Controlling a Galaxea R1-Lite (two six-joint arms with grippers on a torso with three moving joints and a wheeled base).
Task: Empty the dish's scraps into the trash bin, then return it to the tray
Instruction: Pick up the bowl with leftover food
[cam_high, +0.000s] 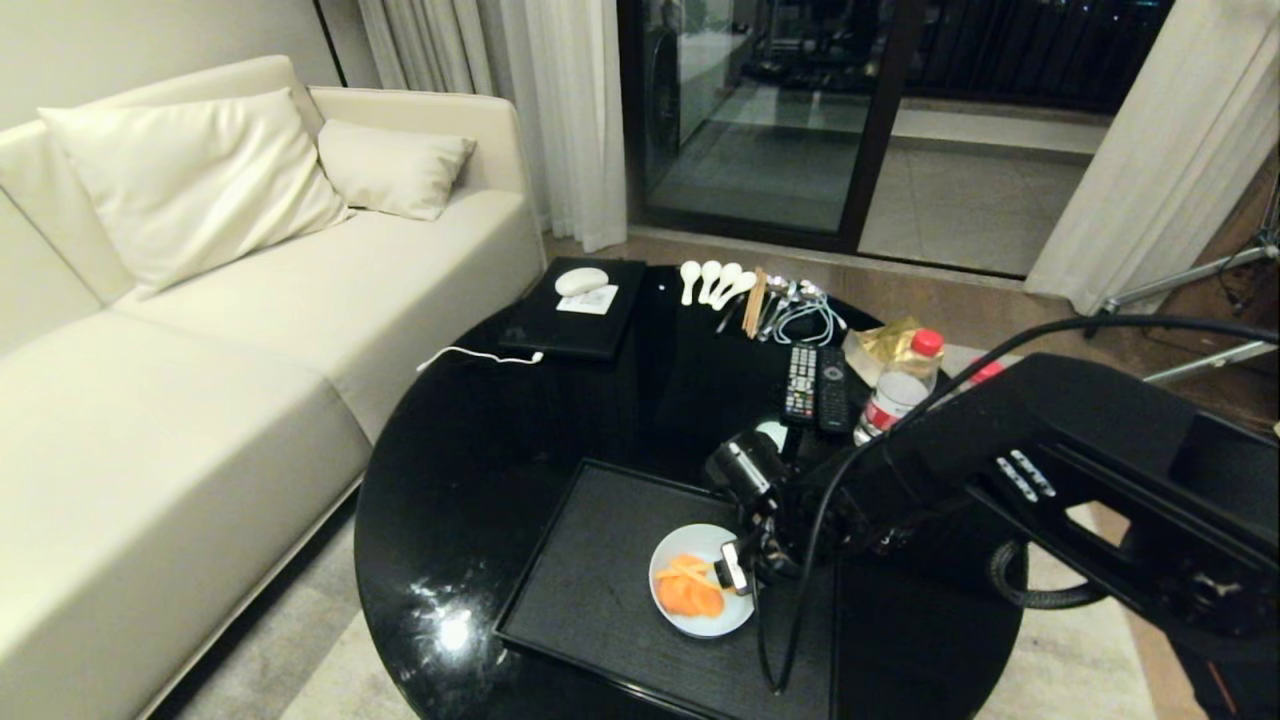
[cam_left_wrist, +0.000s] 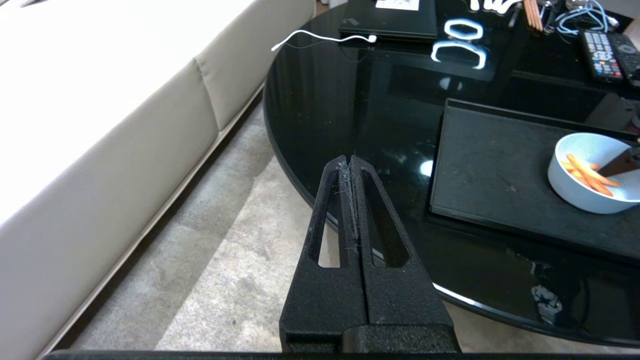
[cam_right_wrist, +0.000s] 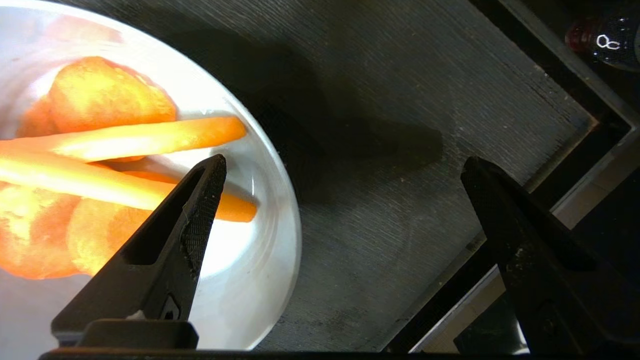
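The small white bowl (cam_high: 700, 581) sits on the black tray (cam_high: 590, 590), toward the tray's right side, with the carrot scraps (cam_high: 688, 588) lying inside it: round orange slices with a few thin strips across them. The tray rests on the near part of the round black table (cam_high: 470, 460). The right gripper (cam_right_wrist: 340, 170) is down at the bowl's right rim with its fingers spread wide and nothing between them; one finger (cam_right_wrist: 195, 220) hangs over the inside of the bowl above the carrot, the other over bare tray outside the rim. The left gripper (cam_left_wrist: 350, 162) hangs off the table's near left edge, over the carpet, clenched tight and holding nothing. Farther back on the table lie a pair of remotes (cam_high: 815, 385) and a water bottle (cam_high: 900, 385).
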